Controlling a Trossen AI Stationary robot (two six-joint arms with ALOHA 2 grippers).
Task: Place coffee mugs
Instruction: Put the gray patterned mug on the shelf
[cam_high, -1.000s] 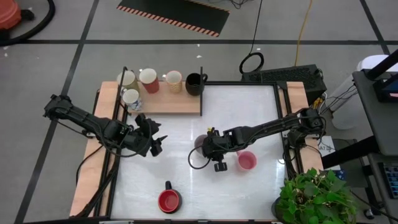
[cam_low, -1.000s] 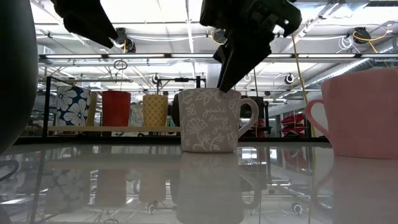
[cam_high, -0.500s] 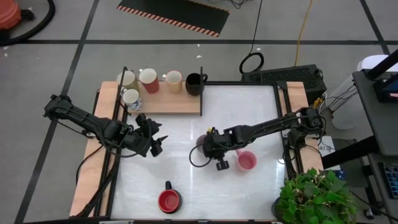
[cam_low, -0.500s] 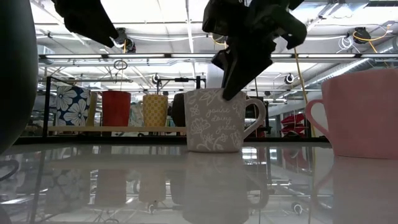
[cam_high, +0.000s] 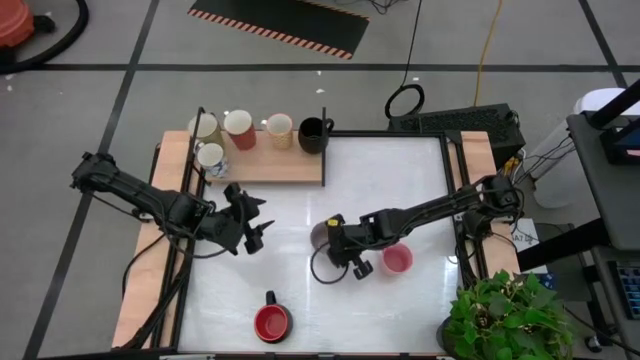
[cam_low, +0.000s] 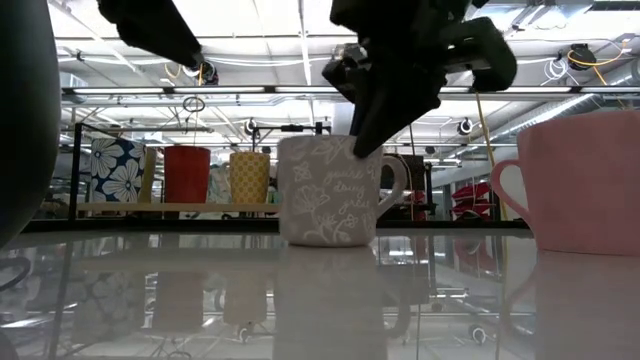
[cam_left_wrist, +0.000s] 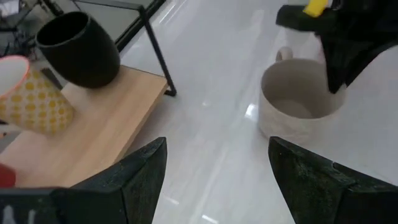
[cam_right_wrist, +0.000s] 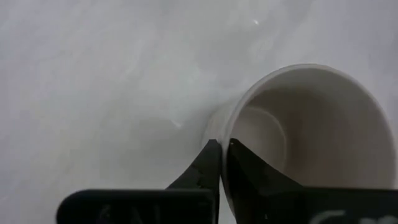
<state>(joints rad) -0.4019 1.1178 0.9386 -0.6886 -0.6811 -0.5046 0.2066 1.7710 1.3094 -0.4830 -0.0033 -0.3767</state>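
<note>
A grey mug with a white flower pattern (cam_low: 325, 190) stands mid-table (cam_high: 320, 236), and my right gripper (cam_right_wrist: 224, 163) is shut on its rim. My left gripper (cam_high: 250, 228) hangs open to the mug's left, above the table and holding nothing; its view shows the mug (cam_left_wrist: 298, 102) ahead of it. A pink mug (cam_high: 397, 259) stands just right of the grey one. A red mug (cam_high: 272, 322) stands near the front edge. Several mugs, among them a black one (cam_high: 313, 133) and a yellow-dotted one (cam_high: 279, 130), stand on the wooden board (cam_high: 280, 168) at the far left. My right gripper pinches the grey mug's wall at the rim (cam_right_wrist: 225, 144), one finger inside the mug and one outside. The fingers (cam_low: 375, 125) slant down from above and from the table's right onto the rim's right side. The mug stands about upright, its base on the table.
A black metal frame (cam_high: 323, 120) edges the wooden board. A potted plant (cam_high: 505, 320) stands at the near right corner. Bare white tabletop (cam_high: 400, 180) lies between the board and the grey mug.
My right gripper has rolled at the wrist while on the grey mug's rim. The mug has turned on the table with it: its handle, still plain on the right in the low view, has swung a little toward the far side.
</note>
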